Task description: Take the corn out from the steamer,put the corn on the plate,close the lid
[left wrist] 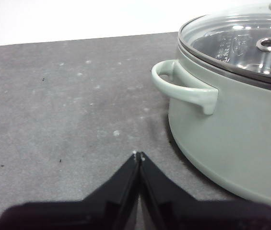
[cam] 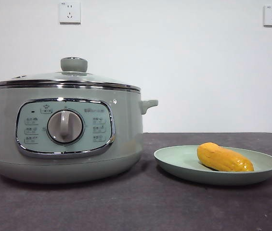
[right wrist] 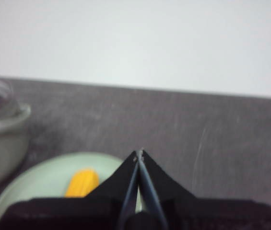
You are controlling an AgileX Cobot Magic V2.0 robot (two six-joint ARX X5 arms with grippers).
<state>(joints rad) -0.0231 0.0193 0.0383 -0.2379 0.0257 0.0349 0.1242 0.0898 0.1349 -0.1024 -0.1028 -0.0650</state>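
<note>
The pale green steamer (cam: 63, 132) stands at the left of the table with the glass lid (cam: 68, 77) resting on it, knob up. The yellow-orange corn (cam: 224, 158) lies on the pale green plate (cam: 174, 161) to the steamer's right. My left gripper (left wrist: 138, 155) is shut and empty, low over the table beside the steamer's side handle (left wrist: 185, 85); the lid (left wrist: 241, 38) shows there too. My right gripper (right wrist: 139, 152) is shut and empty, held short of the plate (right wrist: 39, 179), with the corn (right wrist: 81, 183) lower and farther off, beyond its jaws. Neither gripper shows in the front view.
The dark grey table (cam: 140, 207) runs to a white wall with two sockets (cam: 70, 12). The steamer's other handle (cam: 148, 104) sticks out toward the plate.
</note>
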